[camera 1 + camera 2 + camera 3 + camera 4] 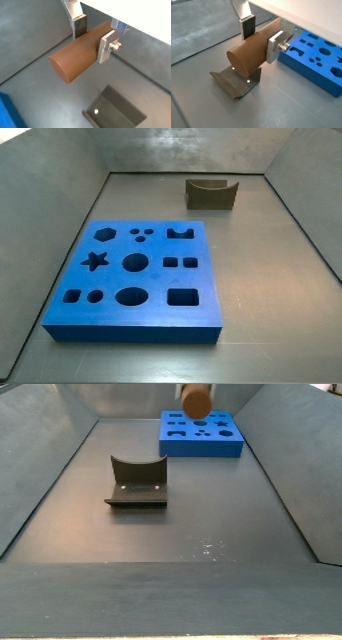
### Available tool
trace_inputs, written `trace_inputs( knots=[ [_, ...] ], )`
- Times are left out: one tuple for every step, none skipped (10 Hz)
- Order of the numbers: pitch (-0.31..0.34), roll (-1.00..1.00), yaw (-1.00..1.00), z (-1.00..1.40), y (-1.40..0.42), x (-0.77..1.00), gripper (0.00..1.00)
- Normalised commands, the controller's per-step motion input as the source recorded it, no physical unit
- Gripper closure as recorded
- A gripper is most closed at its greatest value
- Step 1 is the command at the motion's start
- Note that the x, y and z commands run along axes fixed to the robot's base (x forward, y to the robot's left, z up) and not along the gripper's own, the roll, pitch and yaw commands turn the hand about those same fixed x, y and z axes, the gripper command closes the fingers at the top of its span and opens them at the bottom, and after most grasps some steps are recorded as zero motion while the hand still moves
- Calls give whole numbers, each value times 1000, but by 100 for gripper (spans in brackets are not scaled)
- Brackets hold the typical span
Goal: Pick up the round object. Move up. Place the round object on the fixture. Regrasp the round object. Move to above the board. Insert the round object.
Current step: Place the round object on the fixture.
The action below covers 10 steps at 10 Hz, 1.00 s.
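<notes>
The gripper (93,35) is up in the air with the round object (77,57) pinched crosswise between its two silver fingers (106,46). In both wrist views the peg lies on its side in that grip, the plates pressing on its curved wall near the middle, so about half its length sticks out past them with a flat round face at the free end. A small screw head shows on the outer side of one finger (275,47).

The peg (251,50) is a plain orange-brown cylinder, smooth and matte, stubby, with flat ends and a slightly darker face. In a side view only its lower part (197,401) shows, hanging at the top edge of the picture over the far end of the bench, high above the table; the gripper itself is cut off there.

The fixture (235,80) sits on the grey floor below the peg in a wrist view, a dark olive block with a curved notch in its upright part and two small pale dots on its face. In a side view the fixture (211,193) stands well apart from the board (134,278), which is a thick bright-blue slab with star, round, square, hexagon and crown cutouts.

I can read no brand, label or writing on any of it.
</notes>
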Motion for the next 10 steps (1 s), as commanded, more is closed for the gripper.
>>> trace_inputs(
  knots=[
    [255,-1000,40,-284,32,1000,100],
    [281,-1000,14,-217,45,1000,100],
    [299,-1000,-6,-179,52,1000,100],
    [310,-1000,-28,-147,58,1000,100],
    [324,-1000,-57,-109,57,1000,100],
    [336,-1000,-86,-81,61,1000,100],
    [352,-1000,-125,-51,62,938,100],
    [364,-1000,-158,-39,60,864,100],
    [348,-926,-139,-31,59,793,100],
    [266,-687,-142,-22,53,704,100]
  ],
)
